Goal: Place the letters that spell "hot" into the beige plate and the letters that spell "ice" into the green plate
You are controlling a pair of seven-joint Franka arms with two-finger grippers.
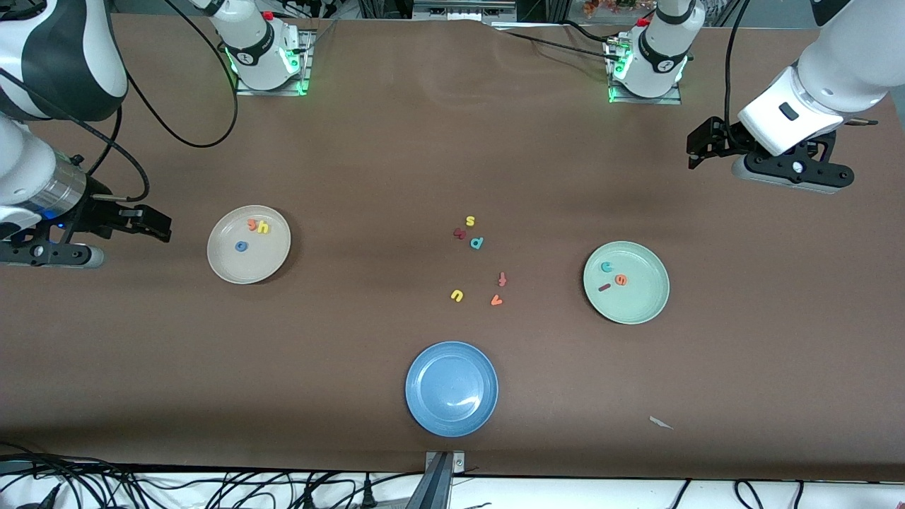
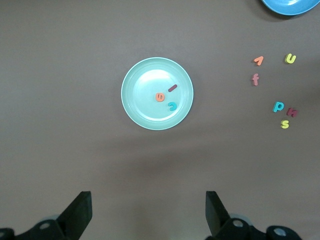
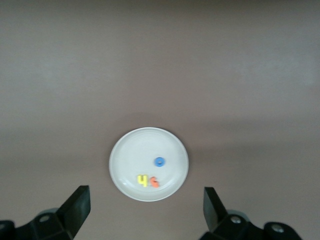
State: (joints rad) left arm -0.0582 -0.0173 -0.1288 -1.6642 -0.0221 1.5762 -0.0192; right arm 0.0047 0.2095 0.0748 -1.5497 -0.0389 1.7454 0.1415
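Note:
The beige plate [image 1: 267, 260] lies toward the right arm's end and holds the yellow h [image 1: 264, 227], orange s [image 1: 252, 225] and blue o [image 1: 241, 246]. My right gripper [image 1: 159, 225] hangs open and empty over bare table beside this plate. The right wrist view shows the same plate [image 3: 127, 160] between the right gripper's [image 3: 146, 195] wide-apart fingers. The green plate [image 1: 640, 305] lies toward the left arm's end with the teal c [image 1: 606, 266], orange e [image 1: 621, 280] and dark red i [image 1: 604, 287] in it. My left gripper [image 1: 694, 145] is open and empty over bare table.
A blue plate [image 1: 424, 403] with nothing in it sits nearest the front camera. Between the plates lie loose letters: yellow s [image 1: 470, 221], a dark red one [image 1: 459, 233], teal d [image 1: 476, 243], red-orange f [image 1: 502, 279], yellow u [image 1: 457, 295], orange v [image 1: 496, 301].

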